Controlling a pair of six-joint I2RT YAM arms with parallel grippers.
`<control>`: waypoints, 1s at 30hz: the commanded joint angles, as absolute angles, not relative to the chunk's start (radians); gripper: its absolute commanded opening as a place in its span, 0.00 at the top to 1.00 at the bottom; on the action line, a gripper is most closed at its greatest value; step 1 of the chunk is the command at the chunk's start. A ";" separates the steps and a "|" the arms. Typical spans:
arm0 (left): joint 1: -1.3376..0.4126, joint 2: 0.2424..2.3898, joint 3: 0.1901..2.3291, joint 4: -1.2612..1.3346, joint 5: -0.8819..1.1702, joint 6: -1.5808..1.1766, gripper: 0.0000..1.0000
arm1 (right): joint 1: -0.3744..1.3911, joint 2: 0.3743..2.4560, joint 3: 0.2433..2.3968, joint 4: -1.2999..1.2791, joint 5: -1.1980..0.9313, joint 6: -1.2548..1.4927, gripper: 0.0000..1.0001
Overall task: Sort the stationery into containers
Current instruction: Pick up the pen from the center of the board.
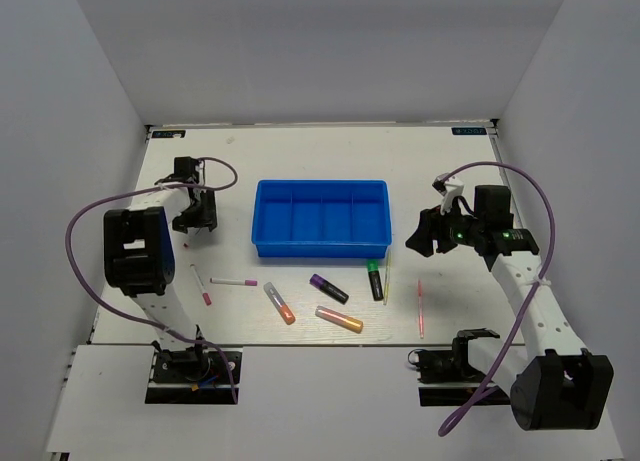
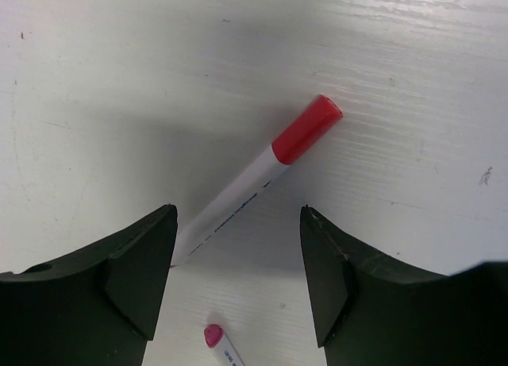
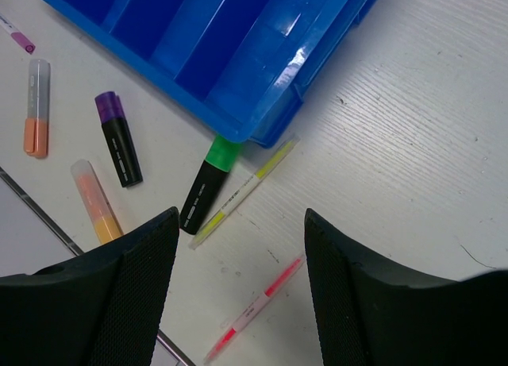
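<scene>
The blue tray (image 1: 320,243) with four side-by-side compartments sits mid-table and holds nothing. In front of it lie two pink-white pens (image 1: 201,283), (image 1: 234,281), an orange highlighter (image 1: 279,303), a yellow-orange one (image 1: 339,319), a purple-black one (image 1: 329,288), a green-black one (image 1: 375,279), a thin yellow stick (image 1: 387,278) and a pink stick (image 1: 420,308). My left gripper (image 1: 192,219) is open left of the tray; a red-capped white pen (image 2: 262,171) lies on the table just beyond its fingertips (image 2: 238,215). My right gripper (image 1: 425,233) is open right of the tray, above the pink stick (image 3: 255,306).
The right wrist view shows the tray's corner (image 3: 262,132) touching the green-black highlighter (image 3: 208,183) and the yellow stick (image 3: 246,190). A second pen's pink cap (image 2: 214,334) lies between my left fingers. White walls close in the table on three sides.
</scene>
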State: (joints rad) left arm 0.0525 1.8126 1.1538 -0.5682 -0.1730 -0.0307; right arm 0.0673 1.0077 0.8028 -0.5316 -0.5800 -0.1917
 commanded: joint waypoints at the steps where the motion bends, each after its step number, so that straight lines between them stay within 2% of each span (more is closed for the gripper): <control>1: 0.074 1.819 1.187 -0.551 -0.132 -0.017 0.26 | 0.066 1.017 0.830 -0.545 -0.592 -0.206 0.33; 10: 0.083 1.874 1.170 -0.557 -0.071 -0.031 0.34 | 0.066 1.032 0.830 -0.543 -0.586 -0.193 0.32; 13: 0.084 1.882 1.151 -0.557 -0.045 -0.044 0.42 | 0.063 1.032 0.831 -0.543 -0.583 -0.192 0.32; 20: 0.083 1.898 1.082 -0.558 -0.011 -0.060 0.45 | 0.063 1.014 0.833 -0.548 -0.584 -0.187 0.32; 23: 0.083 1.898 1.063 -0.564 -0.009 -0.058 0.54 | 0.064 1.003 0.831 -0.543 -0.586 -0.186 0.32; 25: 0.077 1.902 1.065 -0.580 -0.009 -0.058 0.64 | 0.064 1.000 0.833 -0.542 -0.586 -0.183 0.32; 30: 0.042 1.928 1.086 -0.630 -0.020 -0.063 0.72 | 0.063 0.992 0.833 -0.541 -0.591 -0.183 0.32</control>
State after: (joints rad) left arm 0.0696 1.8370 1.1385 -0.5076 -0.0391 -0.0605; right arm 0.0654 1.0119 0.8028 -0.5331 -0.5793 -0.1879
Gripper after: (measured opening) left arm 0.290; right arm 0.682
